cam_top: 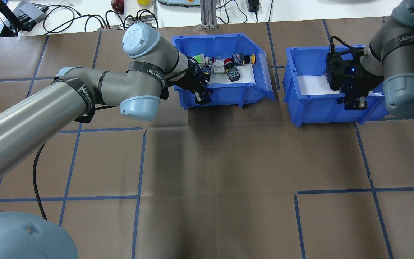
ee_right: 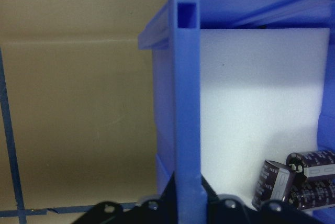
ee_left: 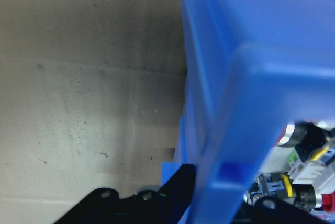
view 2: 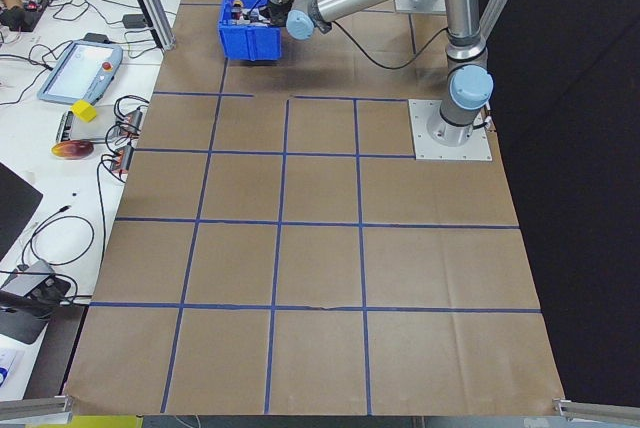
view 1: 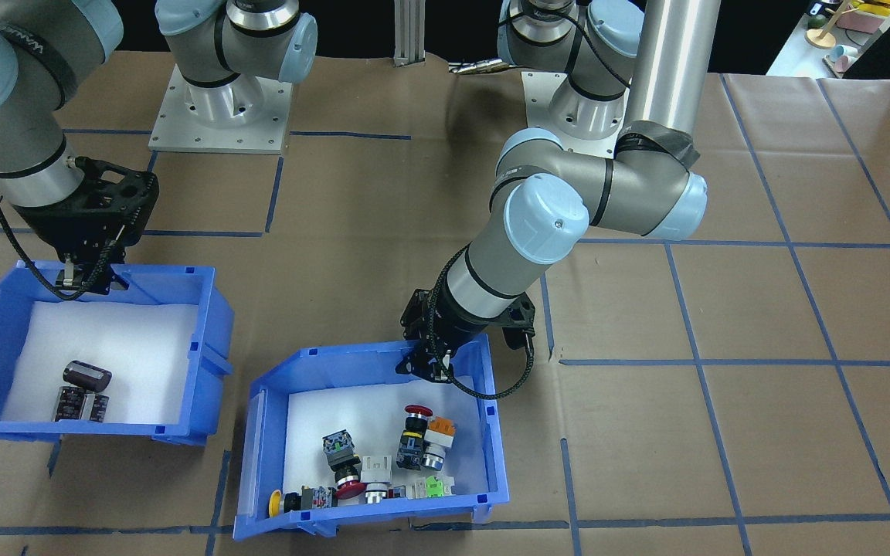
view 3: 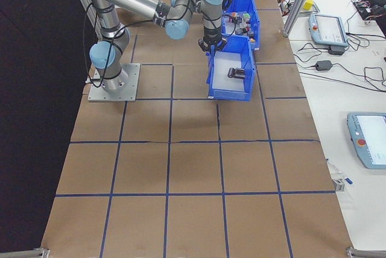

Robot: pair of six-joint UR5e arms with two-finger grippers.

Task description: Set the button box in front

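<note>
Button box (cam_top: 225, 91): blue plastic bin with white liner, holding red mushroom-head, yellow, green and orange push-button switches (view 1: 383, 463); location, far side of the surface (cam_top: 207, 172) from the robot's base, just beside a like blue bin (cam_top: 314, 104) holding dark cylinders (view 1: 83, 392). Left pincer (cam_top: 202, 96): closed over the rim of the near wall of the button box, one finger (ee_left: 178, 192) outside the wall, the other inside. Right pincer (cam_top: 354, 103): likewise clamped astride the near wall of the cylinder bin, as the right wrist view shows. Progress, as judged: grasp stage reached, relocation not yet evident; the box sits at the far row, and the broad stretch of brown paper in front of the robot carries nothing of the task. Remaining, as judged: draw the button box toward the robot, set it down in front, release.
</note>
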